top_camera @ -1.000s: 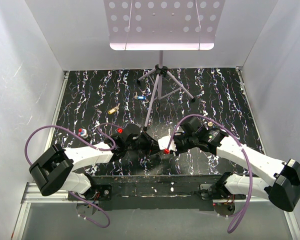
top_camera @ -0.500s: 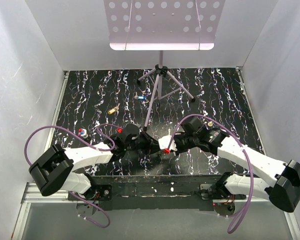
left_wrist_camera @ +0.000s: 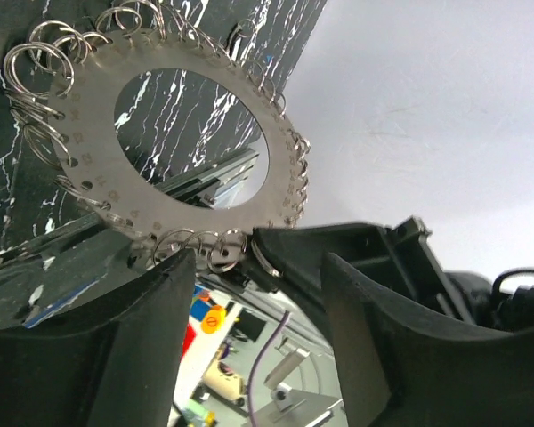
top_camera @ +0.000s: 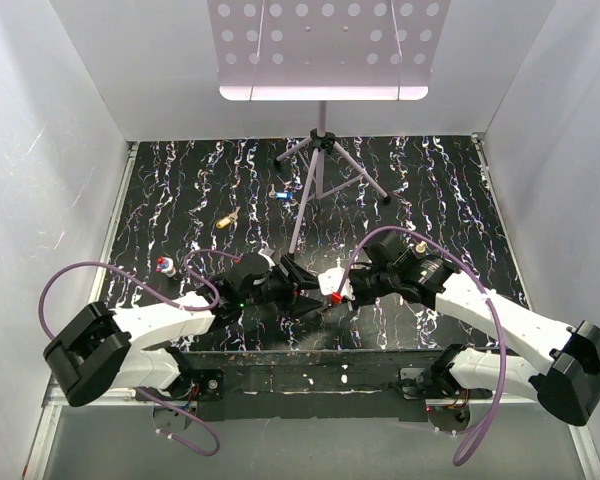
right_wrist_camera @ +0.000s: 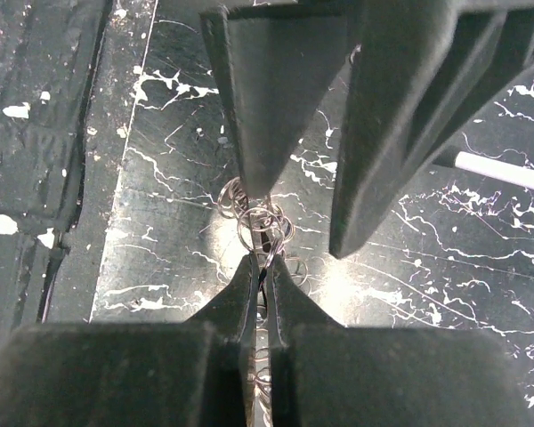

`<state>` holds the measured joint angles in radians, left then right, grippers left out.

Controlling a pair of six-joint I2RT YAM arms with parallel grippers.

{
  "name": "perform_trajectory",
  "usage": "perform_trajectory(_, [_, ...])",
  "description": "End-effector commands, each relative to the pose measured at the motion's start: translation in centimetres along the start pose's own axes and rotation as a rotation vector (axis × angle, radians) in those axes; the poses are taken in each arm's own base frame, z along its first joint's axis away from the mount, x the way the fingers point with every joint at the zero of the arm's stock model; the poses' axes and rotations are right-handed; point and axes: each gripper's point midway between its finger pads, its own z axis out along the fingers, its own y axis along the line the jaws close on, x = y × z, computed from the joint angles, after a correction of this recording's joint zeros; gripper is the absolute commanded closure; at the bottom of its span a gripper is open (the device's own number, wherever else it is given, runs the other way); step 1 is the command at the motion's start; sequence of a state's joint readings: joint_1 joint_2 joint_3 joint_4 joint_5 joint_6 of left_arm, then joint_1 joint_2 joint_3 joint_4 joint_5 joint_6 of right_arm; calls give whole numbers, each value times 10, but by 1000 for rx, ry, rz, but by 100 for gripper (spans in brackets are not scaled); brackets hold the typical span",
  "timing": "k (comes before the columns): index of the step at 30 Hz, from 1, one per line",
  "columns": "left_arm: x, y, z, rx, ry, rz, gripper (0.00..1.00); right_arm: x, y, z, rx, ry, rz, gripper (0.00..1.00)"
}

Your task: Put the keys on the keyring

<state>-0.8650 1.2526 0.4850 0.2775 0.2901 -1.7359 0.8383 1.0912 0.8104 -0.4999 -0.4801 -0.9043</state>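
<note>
The keyring (left_wrist_camera: 173,133) is a flat silvery disc with an open centre and many small wire loops round its rim. My right gripper (right_wrist_camera: 265,267) is shut on its edge, seen edge-on in the right wrist view, keyring (right_wrist_camera: 263,222). My left gripper (left_wrist_camera: 254,267) stands open just below the ring, both fingers clear of it. In the top view the left gripper (top_camera: 298,283) and right gripper (top_camera: 325,297) meet above the table's near middle. On the table lie three keys: a brass key (top_camera: 225,218), a blue-headed key (top_camera: 281,195) and a red-headed key (top_camera: 164,265).
A tripod stand (top_camera: 320,170) stands at the back middle of the black marbled table (top_camera: 430,200), its pole slanting down towards the grippers. A perforated white desk (top_camera: 325,45) tops it. White walls close in the left, right and back.
My left gripper has opened and let go of the keyring, and the left arm has shifted slightly. The right gripper closed on the ring's edge and now holds it alone.
</note>
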Motion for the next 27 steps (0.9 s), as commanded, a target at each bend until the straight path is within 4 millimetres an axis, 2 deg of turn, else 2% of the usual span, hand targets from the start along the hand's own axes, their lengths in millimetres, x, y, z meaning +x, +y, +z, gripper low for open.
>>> perform_trajectory(1, [-1, 15, -15, -43, -25, 100, 41, -17, -1, -6, -26, -77, 86, 99])
perform_trajectory(4, [-4, 18, -24, -43, -50, 197, 36, -19, 1, -7, -47, -104, 128, 99])
perform_trajectory(7, [-9, 17, -33, 1, -84, 408, 30, -24, 4, -10, -80, -144, 169, 99])
perform_trajectory(14, [-15, -12, -64, 208, -207, 1072, 25, -35, 11, -14, -165, -225, 246, 99])
perform_trajectory(16, [-10, -26, -70, 298, -229, 1245, 24, -36, 12, -14, -186, -236, 252, 99])
perform_trajectory(19, [0, -34, -71, 392, -216, 1482, 25, -41, 13, -14, -218, -257, 261, 99])
perform_trajectory(22, [6, -39, -66, 428, -178, 1624, 29, -45, 15, -15, -255, -263, 269, 99])
perform_trajectory(27, [17, -40, -57, 471, -95, 1682, 40, -50, 17, -22, -305, -245, 261, 99])
